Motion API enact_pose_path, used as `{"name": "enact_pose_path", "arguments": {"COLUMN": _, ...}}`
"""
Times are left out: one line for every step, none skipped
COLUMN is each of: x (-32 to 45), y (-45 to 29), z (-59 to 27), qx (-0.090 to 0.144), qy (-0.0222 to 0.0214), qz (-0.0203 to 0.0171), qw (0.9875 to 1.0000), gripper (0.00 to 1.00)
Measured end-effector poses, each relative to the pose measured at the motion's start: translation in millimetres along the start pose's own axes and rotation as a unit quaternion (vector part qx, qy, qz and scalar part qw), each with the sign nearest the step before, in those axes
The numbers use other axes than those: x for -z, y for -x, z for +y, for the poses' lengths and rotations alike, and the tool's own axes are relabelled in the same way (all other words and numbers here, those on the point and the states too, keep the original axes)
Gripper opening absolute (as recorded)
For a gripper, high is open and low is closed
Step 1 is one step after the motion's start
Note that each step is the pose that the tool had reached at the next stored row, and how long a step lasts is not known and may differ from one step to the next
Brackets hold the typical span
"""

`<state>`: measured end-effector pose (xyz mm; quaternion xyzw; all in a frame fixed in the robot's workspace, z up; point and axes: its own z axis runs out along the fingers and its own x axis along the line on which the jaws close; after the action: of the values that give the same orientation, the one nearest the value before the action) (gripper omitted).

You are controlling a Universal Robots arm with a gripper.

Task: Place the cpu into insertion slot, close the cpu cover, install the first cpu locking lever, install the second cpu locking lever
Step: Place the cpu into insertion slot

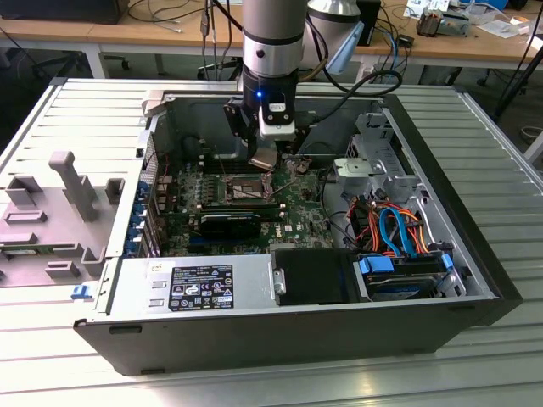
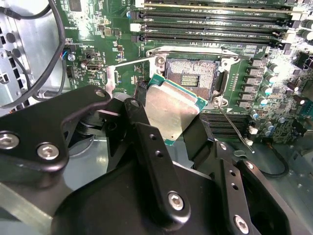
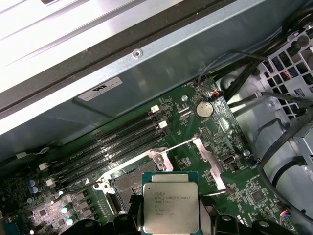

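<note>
My gripper (image 1: pixel 265 158) hangs inside the open computer case, just above and behind the insertion slot (image 1: pixel 242 188), and is shut on the cpu (image 1: pixel 264 155). In both wrist views the black fingers (image 2: pixel 142 110) clamp two opposite edges of the silver-topped cpu (image 2: pixel 171 110) (image 3: pixel 170 201), which is tilted and held clear of the board. The insertion slot (image 2: pixel 191 73) (image 3: pixel 123 188) lies open with its contact field bare. The cpu cover (image 2: pixel 111 78) (image 3: pixel 209 159) stands swung up at one side of the slot. A thin wire locking lever (image 2: pixel 234 128) sticks out loose beside the slot.
Memory slots (image 2: pixel 210 19) run along one side of the socket. A power supply (image 1: pixel 195 284) and a drive bay (image 1: pixel 399 273) fill the case's near side, with orange and blue cables (image 1: pixel 390 225) towards the exterior view's right. A grey fixture (image 1: pixel 68 195) lies outside the case.
</note>
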<state>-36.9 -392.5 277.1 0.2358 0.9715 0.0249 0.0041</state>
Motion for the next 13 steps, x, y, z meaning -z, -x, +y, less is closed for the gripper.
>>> {"name": "enact_pose_path", "arguments": {"x": 0.0, "y": 0.0, "z": 0.0, "qx": -0.001, "qy": -0.0002, "qz": -0.0001, "qw": 1.0, "gripper": 0.54}}
{"name": "enact_pose_path", "arguments": {"x": 0.0, "y": 0.0, "z": 0.0, "qx": -0.001, "qy": -0.0003, "qz": -0.0002, "qw": 1.0, "gripper": 0.54}}
{"name": "enact_pose_path", "arguments": {"x": 0.0, "y": 0.0, "z": 0.0, "qx": -0.002, "qy": -0.0006, "qz": -0.0004, "qw": 1.0, "gripper": 0.54}}
{"name": "enact_pose_path", "arguments": {"x": 0.0, "y": 0.0, "z": 0.0, "qx": -0.003, "qy": -0.0008, "qz": -0.0006, "qw": 1.0, "gripper": 0.54}}
{"name": "enact_pose_path", "arguments": {"x": 0.0, "y": 0.0, "z": 0.0, "qx": -0.004, "qy": -0.0011, "qz": -0.0008, "qw": 1.0, "gripper": 0.54}}
{"name": "enact_pose_path", "arguments": {"x": 0.0, "y": 0.0, "z": 0.0, "qx": -0.005, "qy": -0.0015, "qz": -0.001, "qw": 1.0, "gripper": 0.54}}
{"name": "enact_pose_path", "arguments": {"x": 0.0, "y": 0.0, "z": 0.0, "qx": -0.006, "qy": -0.0019, "qz": -0.0013, "qw": 1.0, "gripper": 0.54}}
{"name": "enact_pose_path", "arguments": {"x": 0.0, "y": 0.0, "z": 0.0, "qx": -0.007, "qy": -0.0025, "qz": -0.0016, "qw": 1.0, "gripper": 0.54}}
{"name": "enact_pose_path", "arguments": {"x": 0.0, "y": 0.0, "z": 0.0, "qx": -0.008, "qy": -0.0029, "qz": -0.0019, "qw": 1.0, "gripper": 0.54}}
{"name": "enact_pose_path", "arguments": {"x": 0.0, "y": 0.0, "z": 0.0, "qx": -0.008, "qy": -0.003, "qz": -0.002, "qw": 1.0, "gripper": 0.54}}
{"name": "enact_pose_path", "arguments": {"x": 0.0, "y": 0.0, "z": 0.0, "qx": -0.009, "qy": -0.0032, "qz": -0.0022, "qw": 0.9999, "gripper": 0.54}}
{"name": "enact_pose_path", "arguments": {"x": 0.0, "y": 0.0, "z": 0.0, "qx": -0.01, "qy": -0.0033, "qz": -0.0023, "qw": 0.9999, "gripper": 0.54}}
{"name": "enact_pose_path", "arguments": {"x": 0.0, "y": 0.0, "z": 0.0, "qx": -0.011, "qy": -0.0035, "qz": -0.0023, "qw": 0.9999, "gripper": 0.54}}
